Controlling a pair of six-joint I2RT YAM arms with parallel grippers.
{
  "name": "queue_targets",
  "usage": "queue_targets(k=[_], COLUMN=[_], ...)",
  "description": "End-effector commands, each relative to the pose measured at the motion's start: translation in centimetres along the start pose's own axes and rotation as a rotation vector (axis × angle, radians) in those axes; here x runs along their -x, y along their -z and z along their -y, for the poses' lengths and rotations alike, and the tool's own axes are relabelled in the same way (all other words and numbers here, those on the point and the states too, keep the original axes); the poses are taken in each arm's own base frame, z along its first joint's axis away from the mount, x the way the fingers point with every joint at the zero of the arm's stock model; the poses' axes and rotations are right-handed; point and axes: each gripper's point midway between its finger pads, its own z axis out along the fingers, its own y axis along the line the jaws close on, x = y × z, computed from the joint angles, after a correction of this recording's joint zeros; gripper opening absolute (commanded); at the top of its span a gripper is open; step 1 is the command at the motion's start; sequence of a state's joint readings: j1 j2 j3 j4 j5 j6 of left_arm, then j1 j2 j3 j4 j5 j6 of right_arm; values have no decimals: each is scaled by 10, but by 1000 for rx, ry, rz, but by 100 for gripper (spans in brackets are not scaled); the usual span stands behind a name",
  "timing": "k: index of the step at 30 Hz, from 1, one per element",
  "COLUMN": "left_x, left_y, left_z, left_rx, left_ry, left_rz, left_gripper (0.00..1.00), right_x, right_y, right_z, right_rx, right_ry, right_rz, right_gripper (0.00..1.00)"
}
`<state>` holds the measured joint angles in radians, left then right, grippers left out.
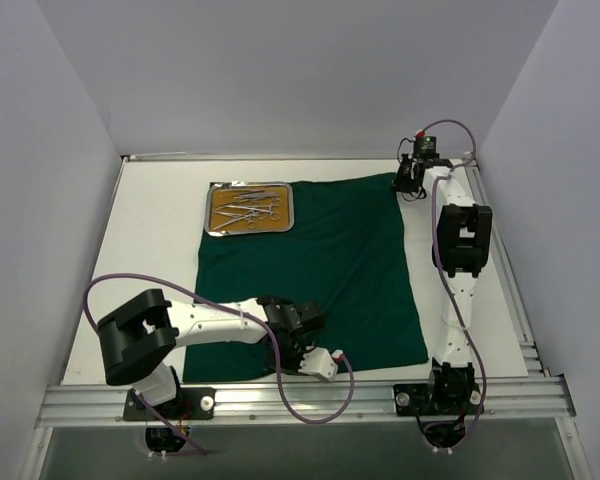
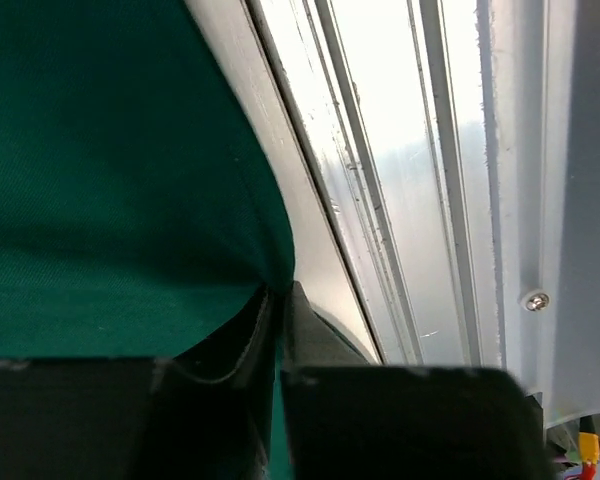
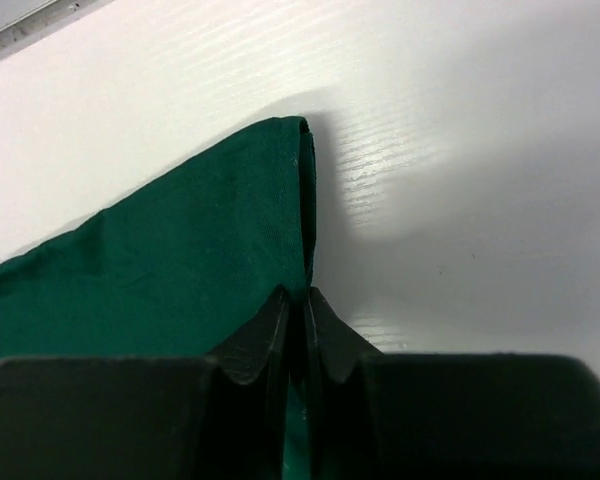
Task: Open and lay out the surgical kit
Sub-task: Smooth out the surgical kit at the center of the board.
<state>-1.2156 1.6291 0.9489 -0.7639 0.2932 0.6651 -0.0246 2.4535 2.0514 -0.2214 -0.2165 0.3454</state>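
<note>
The dark green cloth wrap (image 1: 320, 270) lies spread flat on the white table. The small steel tray (image 1: 250, 208) with an orange-brown inside sits at the cloth's far left corner and holds the metal clamps and tweezers (image 1: 252, 205). My left gripper (image 1: 298, 335) is shut on the cloth's near edge (image 2: 130, 200), close to the table's front rail. My right gripper (image 1: 408, 180) is shut on the cloth's far right corner (image 3: 220, 250), pinching the hem between its fingertips (image 3: 270, 320).
An aluminium rail (image 1: 300, 398) runs along the table's near edge, and shows in the left wrist view (image 2: 400, 200). White walls close the table at left, right and back. A metal strip (image 1: 500, 250) lines the right edge.
</note>
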Motion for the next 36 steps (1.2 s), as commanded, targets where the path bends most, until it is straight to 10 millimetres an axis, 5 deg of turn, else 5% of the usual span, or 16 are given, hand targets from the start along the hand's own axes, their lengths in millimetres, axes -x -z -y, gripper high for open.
queue_targets(k=[1, 3, 4, 7, 13, 14, 17, 18, 23, 27, 30, 36], left_x=[-1, 2, 2, 12, 36, 35, -1, -25, -102, -132, -150, -165], left_y=[4, 6, 10, 30, 114, 126, 156, 163, 150, 127, 107, 72], left_z=[31, 24, 18, 2, -55, -66, -115, -130, -157, -159, -156, -137], left_rx=[-127, -99, -75, -41, 45, 67, 215, 272, 470, 510, 474, 368], left_ry=[47, 52, 64, 81, 260, 304, 514, 597, 781, 811, 849, 844], left_rz=[-1, 7, 12, 56, 306, 345, 400, 394, 259, 163, 123, 42], left_gripper=[13, 36, 58, 75, 76, 75, 60, 54, 54, 56, 56, 56], right_x=[37, 29, 33, 34, 48, 41, 18, 3, -55, -82, -96, -122], right_y=[5, 6, 14, 32, 91, 94, 95, 91, 55, 24, 2, -41], right_z=[22, 24, 21, 16, -1, -17, -56, -83, -166, -197, -206, -190], right_rx=[-66, -69, -61, -49, -131, -114, -69, 2, 234, 301, 336, 260], right_ry=[-4, 2, 6, 19, 85, 121, 188, 219, 241, 161, 62, -81], right_rz=[118, 99, 111, 115, 222, 221, 203, 176, 59, -2, -24, -82], right_gripper=[11, 34, 39, 51, 52, 50, 35, 30, 0, 0, 0, 0])
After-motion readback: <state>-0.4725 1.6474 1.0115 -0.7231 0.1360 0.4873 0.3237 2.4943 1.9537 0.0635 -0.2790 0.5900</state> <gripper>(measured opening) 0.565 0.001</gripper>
